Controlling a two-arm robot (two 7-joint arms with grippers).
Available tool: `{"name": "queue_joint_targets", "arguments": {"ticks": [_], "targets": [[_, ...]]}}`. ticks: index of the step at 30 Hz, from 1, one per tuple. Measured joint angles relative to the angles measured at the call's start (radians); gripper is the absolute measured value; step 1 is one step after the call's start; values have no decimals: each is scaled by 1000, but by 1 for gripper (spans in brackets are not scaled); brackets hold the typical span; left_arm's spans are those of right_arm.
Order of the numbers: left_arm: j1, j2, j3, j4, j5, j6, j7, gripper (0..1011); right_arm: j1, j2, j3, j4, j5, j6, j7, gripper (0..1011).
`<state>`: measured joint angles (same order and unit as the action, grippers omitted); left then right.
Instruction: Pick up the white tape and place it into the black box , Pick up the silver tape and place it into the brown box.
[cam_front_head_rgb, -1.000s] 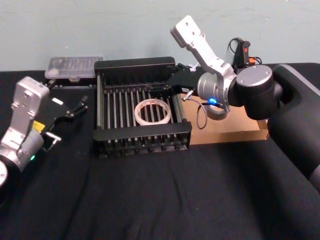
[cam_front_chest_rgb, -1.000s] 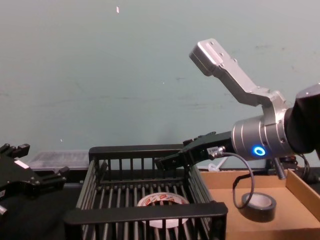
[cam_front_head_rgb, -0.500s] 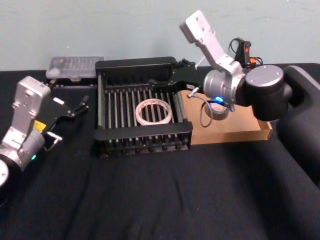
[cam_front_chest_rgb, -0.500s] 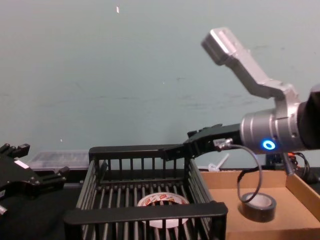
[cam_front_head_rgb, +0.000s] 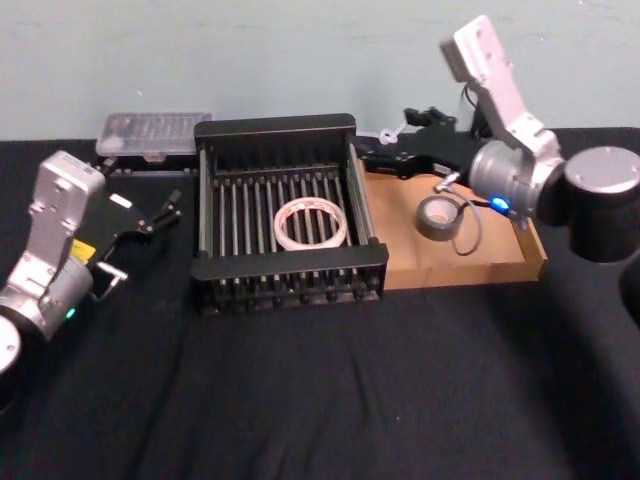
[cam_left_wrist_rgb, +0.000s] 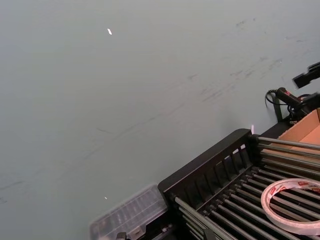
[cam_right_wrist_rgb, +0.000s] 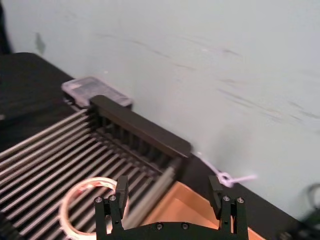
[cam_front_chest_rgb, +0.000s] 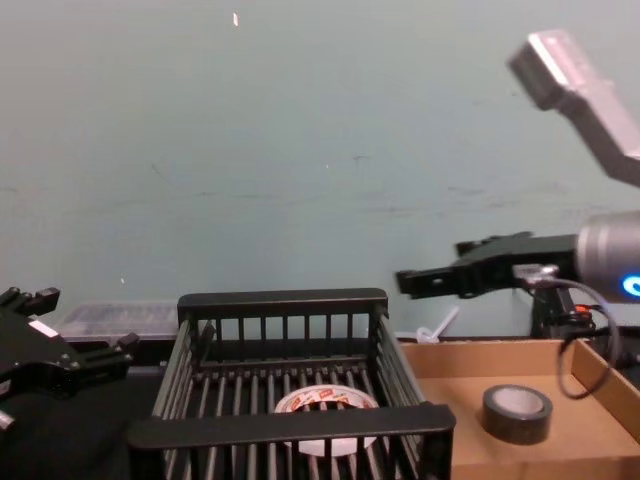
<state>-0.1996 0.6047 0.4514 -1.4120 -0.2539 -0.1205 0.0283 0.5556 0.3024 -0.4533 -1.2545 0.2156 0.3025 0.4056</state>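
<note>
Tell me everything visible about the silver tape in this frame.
The silver tape is a small, thick roll of dark grey tape with a paler inner core, seen from the side in the chest view as a squat matte cylinder. It lies flat, hole upward, on the floor of the brown box, apart from the walls. A thin cable loop from the right arm hangs near it; contact cannot be judged. The right gripper hangs open above the box's far corner, not touching the roll.

No text can be read: the red print inside the white tape (cam_front_head_rgb: 311, 222), at the frame's centre, is too small.
</note>
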Motion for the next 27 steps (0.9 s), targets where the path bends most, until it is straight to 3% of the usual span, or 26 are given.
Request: {"name": "queue_joint_targets", "arguments": {"ticks": [7,15,27], "targets": [[0,0,0,0,0,0,0,1001,-76,41,67,-63,2,-24,-54,1002],[0,0,0,0,0,0,0,1001,-148,54,125,-101,-18,-69,-116,1002],[0,0,0,0,0,0,0,1001,-205,43,158,-99,-102,-141,-216,1002]]}}
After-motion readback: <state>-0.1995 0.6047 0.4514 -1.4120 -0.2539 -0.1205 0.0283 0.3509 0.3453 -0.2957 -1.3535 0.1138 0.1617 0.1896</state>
